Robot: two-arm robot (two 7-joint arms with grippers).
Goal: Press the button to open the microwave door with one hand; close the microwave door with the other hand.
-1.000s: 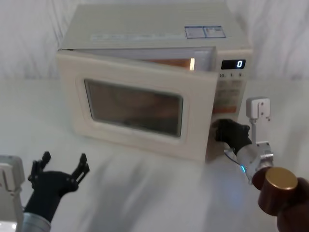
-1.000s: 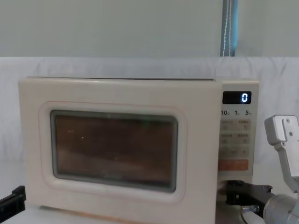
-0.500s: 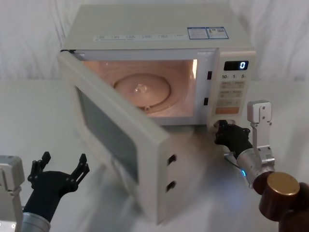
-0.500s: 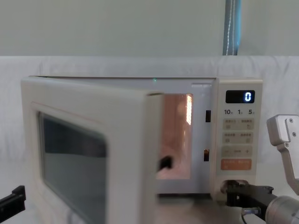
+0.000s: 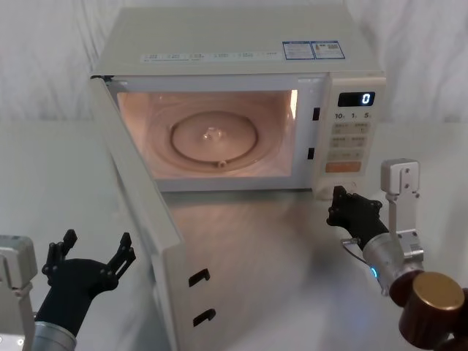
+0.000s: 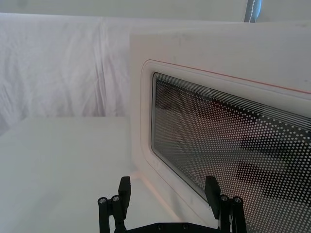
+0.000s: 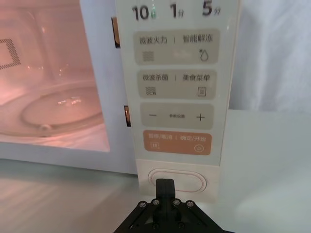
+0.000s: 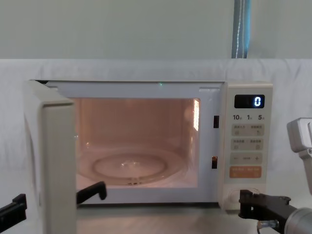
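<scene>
The cream microwave (image 5: 241, 44) stands at the back of the table, its cavity lit. The microwave door (image 5: 142, 219) hangs wide open, swung out to the left toward me, with its window (image 6: 233, 145) close in front of the left wrist camera. The button (image 7: 192, 182) is the wide cream key at the bottom of the keypad. My right gripper (image 5: 338, 203) is shut, its joined fingertips (image 7: 165, 187) pointing at the button from just in front of it. Low at the front left, left of the door's outer face, my left gripper (image 5: 97, 241) is open and holds nothing.
A glass turntable (image 5: 213, 139) lies inside the cavity. An orange key (image 7: 177, 143) sits just above the button, and the display (image 5: 355, 99) reads 0. Two black latch hooks (image 5: 199, 278) stick out of the door's free edge. White cloth (image 5: 292, 248) hangs behind the table.
The door has swung from ajar to wide open, out to the left. My right gripper has drawn back slightly from the button. The left gripper has not moved.
</scene>
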